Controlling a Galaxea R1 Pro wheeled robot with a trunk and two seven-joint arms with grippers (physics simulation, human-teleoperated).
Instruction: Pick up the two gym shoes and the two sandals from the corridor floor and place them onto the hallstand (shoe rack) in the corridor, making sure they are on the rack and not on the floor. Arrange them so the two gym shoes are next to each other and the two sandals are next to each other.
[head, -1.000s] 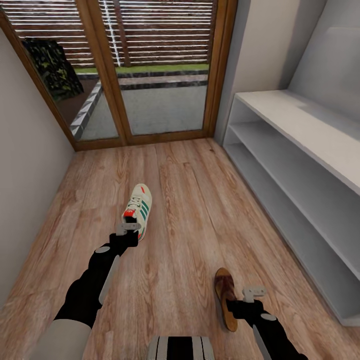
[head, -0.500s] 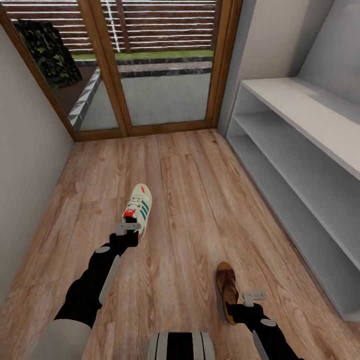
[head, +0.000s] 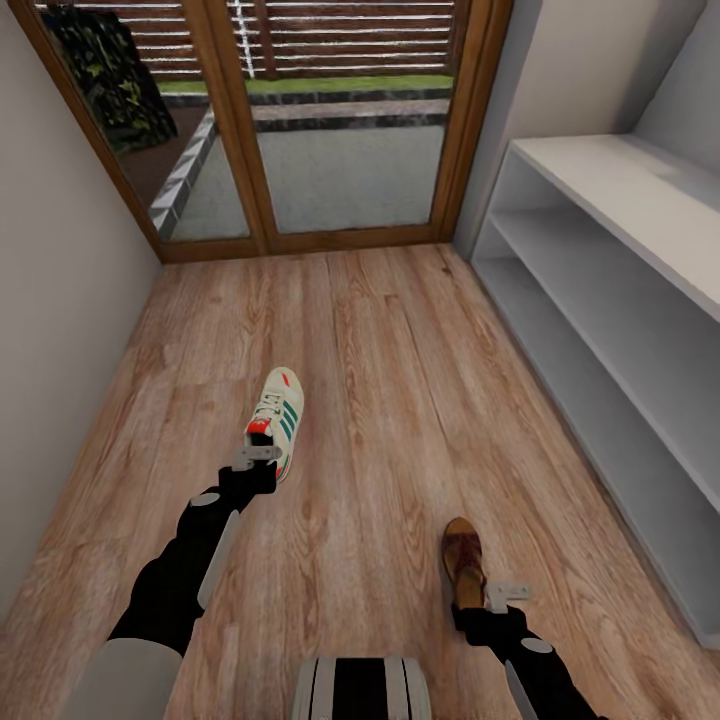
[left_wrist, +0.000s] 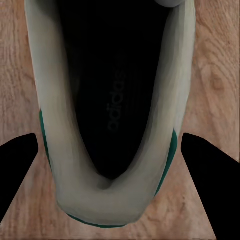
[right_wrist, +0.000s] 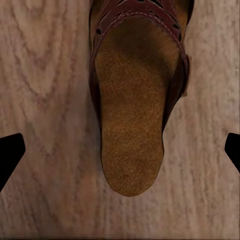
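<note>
One gym shoe (head: 277, 421) and one sandal (head: 463, 564) are in sight, both seen against the corridor floor (head: 400, 400). The white sneaker, with green stripes and a red-orange tongue patch, shows toward the left side of the floor, toe pointing at the door. The left gripper (head: 257, 458) sits at its heel; in the left wrist view the shoe's dark opening (left_wrist: 112, 95) lies between the two black fingers (left_wrist: 210, 175), which stand wide on either side of the heel. Whether they press the shoe, or whether it is lifted, cannot be told.

The brown sandal shows nearer the robot, on the right, with the right gripper (head: 507, 594) just behind its heel. In the right wrist view the tan footbed (right_wrist: 132, 125) lies centred over the planks, and the fingertips (right_wrist: 10, 155) show at the far edges, spread well apart from the sandal and touching nothing.

The floor is light brown wood-grain planking. Along the right wall runs the hallstand (head: 620, 190), pale grey-white with a flat top and two long open shelves. A wood-framed glass door (head: 345, 130) closes the far end, with paving and a slatted fence beyond. A plain pale wall (head: 50, 300) borders the left side.
</note>
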